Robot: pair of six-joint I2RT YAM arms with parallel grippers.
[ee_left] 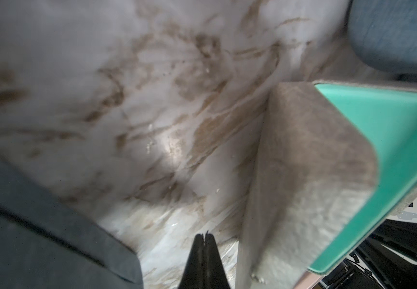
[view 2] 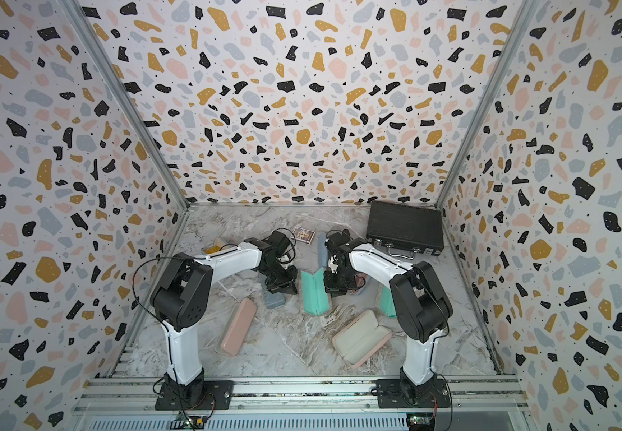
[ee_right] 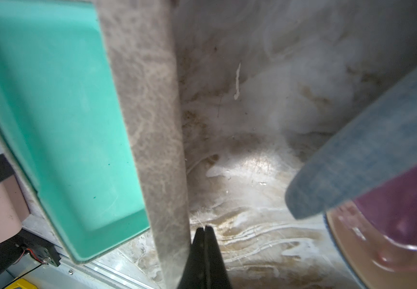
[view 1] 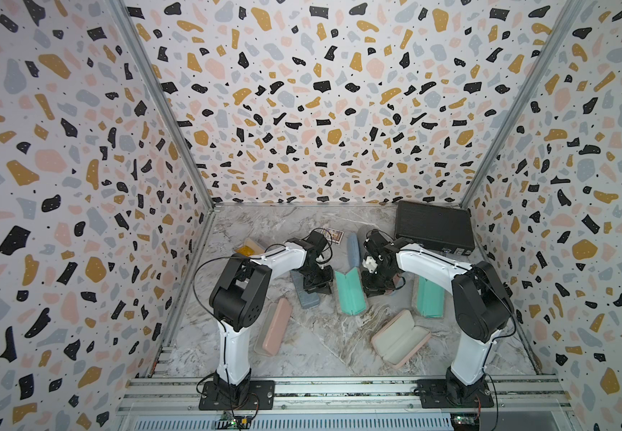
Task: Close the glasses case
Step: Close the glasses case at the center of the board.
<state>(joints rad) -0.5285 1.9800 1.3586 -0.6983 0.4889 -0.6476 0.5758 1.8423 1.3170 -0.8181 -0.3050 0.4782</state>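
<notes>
Step in hand: squeezing shut the teal glasses case point(view 1: 350, 293), my read, and not finished. The case sits mid-desk point(view 1: 320, 350) between the two claws. In both top views its halves stand in a V with a crease down the middle. In the left wrist view a grey felt flap point(ee_left: 302, 175) stands up beside the teal shell, so the case is plainly not closed.

The left claw point(ee_left: 204, 237) is clenched on nothing, tips pressed together, low over bare marble just beside the flap. Contact with the flap: cannot tell. The right claw point(ee_right: 205, 229) is likewise clenched and empty, its tips just beside the felt edge on the opposite side. Contact is unclear there too.

Next move likely calls for using the closed tips as pushers. They should press the two halves toward each other from both sides at once, so the case folds instead of sliding away. One-sided pressure would probably just skid it across the marble.

Pose: both arms reach forward from the base rail with elbows raised and forearms angled inward. The wrists bend down so the claws point at the desk, flanking the case. The left claw hangs partly above a blue-grey case point(view 1: 303, 298). An open pink case point(view 1: 400, 337) lies nearer the rail, apart from both claws.
</notes>
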